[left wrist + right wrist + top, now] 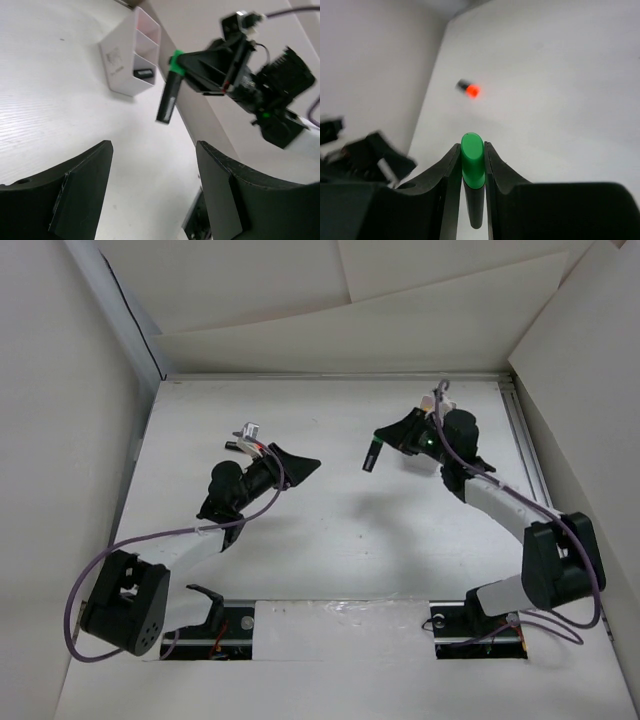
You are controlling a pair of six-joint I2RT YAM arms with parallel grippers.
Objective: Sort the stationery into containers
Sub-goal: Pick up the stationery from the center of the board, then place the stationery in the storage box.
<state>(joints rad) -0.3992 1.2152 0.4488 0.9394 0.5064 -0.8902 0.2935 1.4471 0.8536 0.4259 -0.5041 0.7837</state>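
Now we see the right gripper [386, 447] clamped on the green cap of a black marker [169, 97], whose long axis hangs downward. The left gripper [152, 150] stands apart, empty. The white box [131, 55] lies well beyond the marker.

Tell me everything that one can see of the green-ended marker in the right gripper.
The marker is short and looks like plastic: a black body with a bright green end. The right gripper pinches it at the green end, one finger on each side. The black body hangs free below, slightly tilted, in the air above the white table. It touches nothing else and is not in the white box.
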